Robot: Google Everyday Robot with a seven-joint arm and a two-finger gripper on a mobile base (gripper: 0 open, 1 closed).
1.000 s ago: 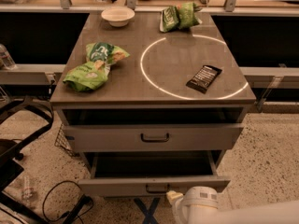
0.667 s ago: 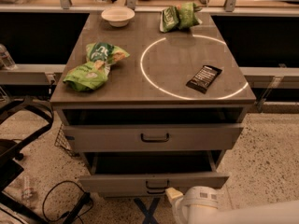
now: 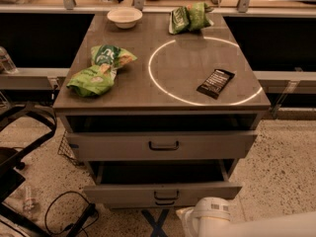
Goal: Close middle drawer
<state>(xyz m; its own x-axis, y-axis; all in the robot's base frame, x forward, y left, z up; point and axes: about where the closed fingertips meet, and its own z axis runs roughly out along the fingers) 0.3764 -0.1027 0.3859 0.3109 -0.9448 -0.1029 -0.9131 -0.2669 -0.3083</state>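
The grey cabinet (image 3: 163, 90) stands in the middle of the camera view. Its middle drawer (image 3: 123, 193) is pulled out toward me, with the dark inside of its tray showing behind the low grey front and a small dark bar handle (image 3: 166, 195) at the centre. The taller top drawer (image 3: 108, 145) above it is also slightly open. The lowest drawer's handle (image 3: 166, 203) peeks out just below. My gripper (image 3: 183, 214) is at the bottom edge on the white arm (image 3: 212, 216), just below and right of the middle drawer's front.
On the cabinet top lie a white bowl (image 3: 124, 17), two green chip bags (image 3: 101, 69) (image 3: 189, 17) and a dark snack bar (image 3: 216, 83) inside a lit ring. A black chair frame (image 3: 22, 132) and cables (image 3: 69, 216) are on the left floor.
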